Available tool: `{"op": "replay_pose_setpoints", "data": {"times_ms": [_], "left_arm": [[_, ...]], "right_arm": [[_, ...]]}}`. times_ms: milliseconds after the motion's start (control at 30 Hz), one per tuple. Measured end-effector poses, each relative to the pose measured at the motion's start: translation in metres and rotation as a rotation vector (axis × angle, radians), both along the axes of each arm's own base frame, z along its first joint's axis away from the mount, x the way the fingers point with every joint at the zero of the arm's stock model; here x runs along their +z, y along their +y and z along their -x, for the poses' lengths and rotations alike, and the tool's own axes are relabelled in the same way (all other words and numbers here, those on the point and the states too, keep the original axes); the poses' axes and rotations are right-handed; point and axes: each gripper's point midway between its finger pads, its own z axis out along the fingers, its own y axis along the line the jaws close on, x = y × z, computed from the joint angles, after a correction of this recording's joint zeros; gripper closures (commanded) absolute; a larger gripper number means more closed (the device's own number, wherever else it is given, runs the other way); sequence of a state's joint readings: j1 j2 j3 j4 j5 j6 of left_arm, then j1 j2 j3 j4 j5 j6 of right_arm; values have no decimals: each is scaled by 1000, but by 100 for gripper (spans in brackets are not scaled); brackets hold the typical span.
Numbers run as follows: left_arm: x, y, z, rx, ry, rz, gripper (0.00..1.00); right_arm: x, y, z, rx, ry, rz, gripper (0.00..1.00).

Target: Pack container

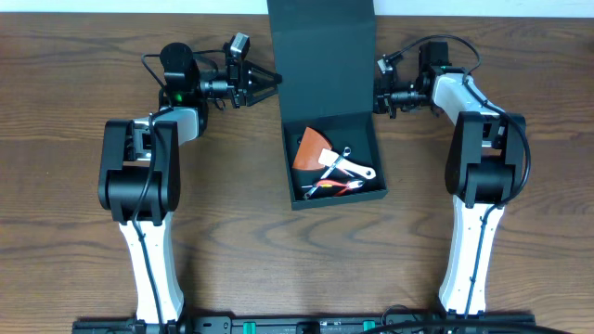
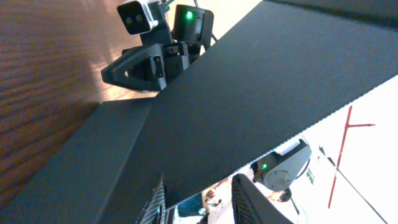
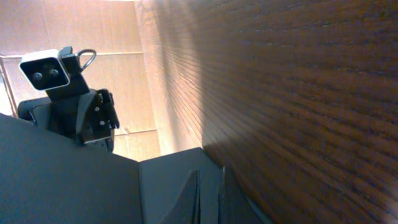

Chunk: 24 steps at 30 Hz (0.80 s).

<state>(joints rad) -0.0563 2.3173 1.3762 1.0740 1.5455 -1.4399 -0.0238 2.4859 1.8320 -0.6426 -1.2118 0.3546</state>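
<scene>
Overhead, container (image 1: 320, 56) between left tool (image 1: 269, 80), right tool (image 1: 379, 96)

container lid (image 1: 320, 56) cut off, tools (image 1: 336, 172) indistinct

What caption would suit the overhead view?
Left gripper and right gripper flank the open container holding small tools.

The overhead camera stares straight down from high up on the brown wooden table (image 1: 74, 56), with the dark teal-black matte square box (image 1: 320, 56) dead centre. Left of the box, the left wrist camera (image 1: 239, 44) sits tight against the raised lid (image 2: 261, 93), facing across at the right wrist camera (image 2: 138, 15). Right of the box, that one looks back low and close. All three views share the box.
</scene>
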Motion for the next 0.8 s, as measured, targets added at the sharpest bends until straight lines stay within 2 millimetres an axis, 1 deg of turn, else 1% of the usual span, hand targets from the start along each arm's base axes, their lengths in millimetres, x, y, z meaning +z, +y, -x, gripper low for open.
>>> {"op": "replay_pose_setpoints", "data": {"times_ms": [433,533,633,733,800], "left_arm": [[1,0,0,-1,-11,1,68],[10,-2,2,-5,-74,7,67],[25,-6,8,-19,-181,20,68],[35,-10,15,-34,-225,28,68],[39,-10,19,-42,-221,30,67]], "right_arm": [[0,0,0,0,0,0,99],[0,0,0,0,0,0,99],[0,0,0,0,0,0,98],[0,0,0,0,0,0,99],[0,0,0,0,0,0,99]]}}
